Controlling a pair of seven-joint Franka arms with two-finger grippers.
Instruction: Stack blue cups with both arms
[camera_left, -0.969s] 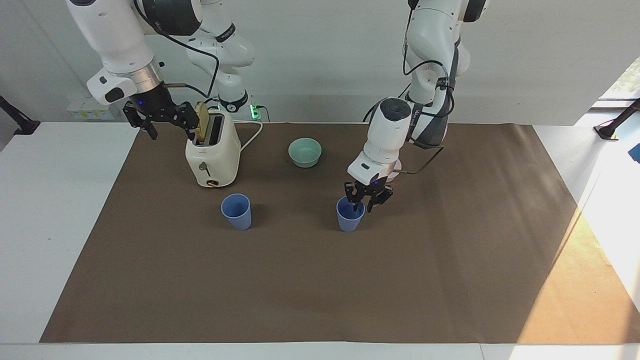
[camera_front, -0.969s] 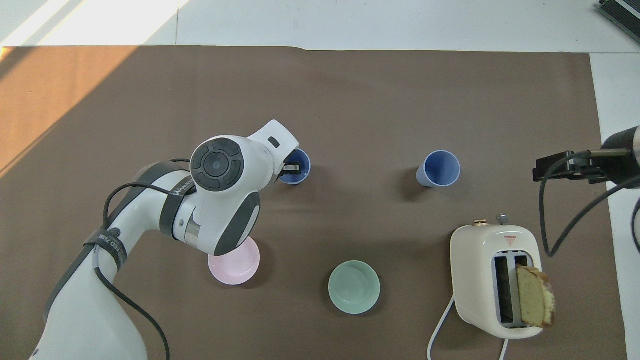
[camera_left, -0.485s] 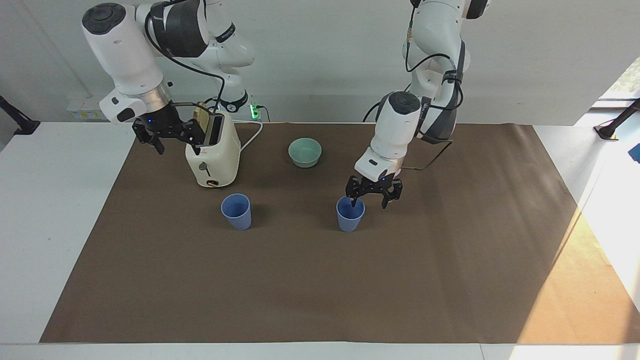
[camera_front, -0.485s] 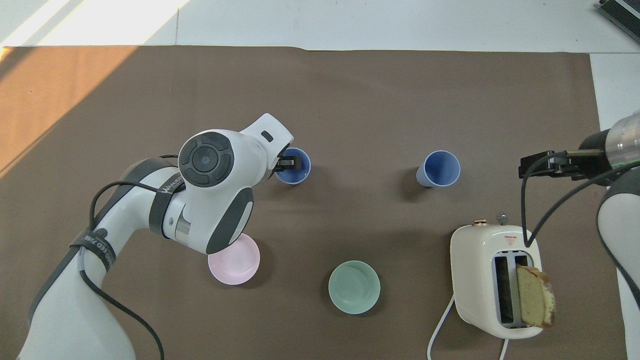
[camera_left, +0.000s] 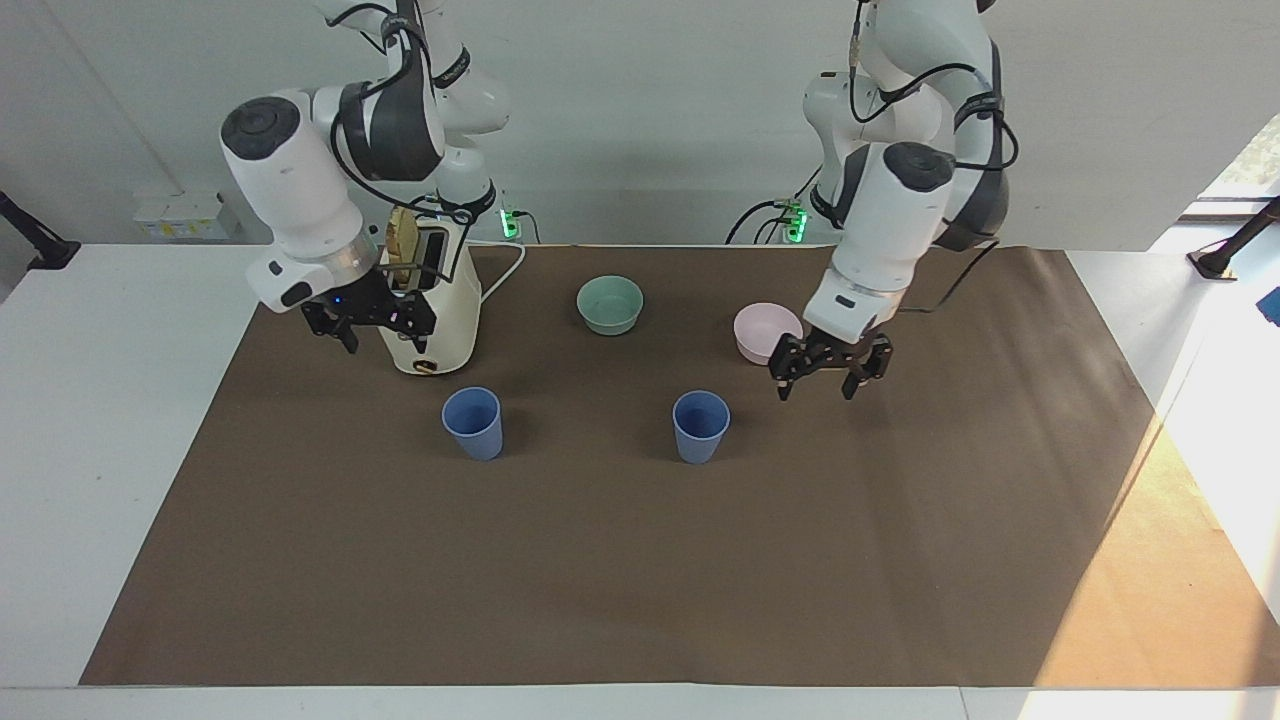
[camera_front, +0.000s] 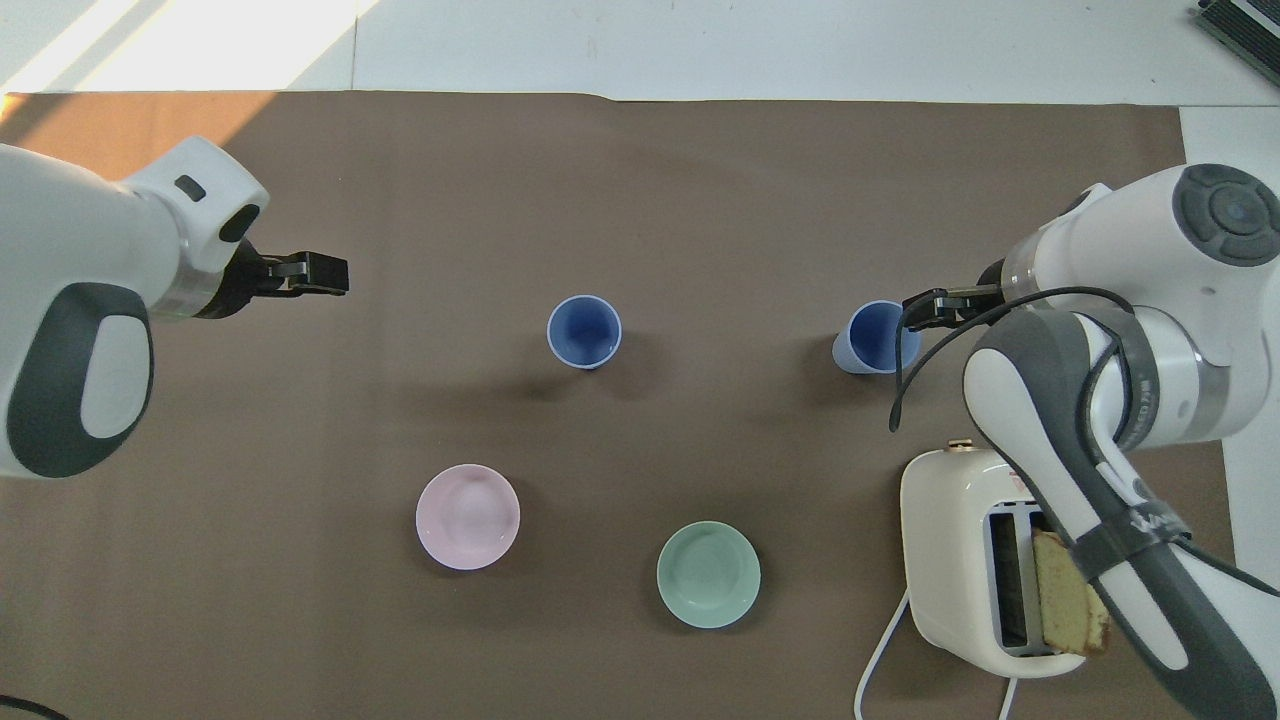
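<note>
Two blue cups stand upright and apart on the brown mat. One cup (camera_left: 701, 426) (camera_front: 584, 331) is at the middle, the other cup (camera_left: 472, 422) (camera_front: 878, 337) is toward the right arm's end. My left gripper (camera_left: 828, 375) (camera_front: 335, 273) is open and empty, up over the mat beside the pink bowl and off to the side of the middle cup. My right gripper (camera_left: 385, 330) (camera_front: 920, 305) is open and empty, in the air by the toaster's front and above the other cup's level.
A cream toaster (camera_left: 447, 290) (camera_front: 960, 550) with a bread slice (camera_front: 1065, 600) in one slot stands nearer the robots than the cup at the right arm's end. A teal-green bowl (camera_left: 610, 303) (camera_front: 708, 574) and a pale pink bowl (camera_left: 766, 332) (camera_front: 468, 516) sit nearer the robots than the cups.
My left gripper has come off the middle cup's rim and drawn away toward the left arm's end. My right gripper has come down and in toward the other cup.
</note>
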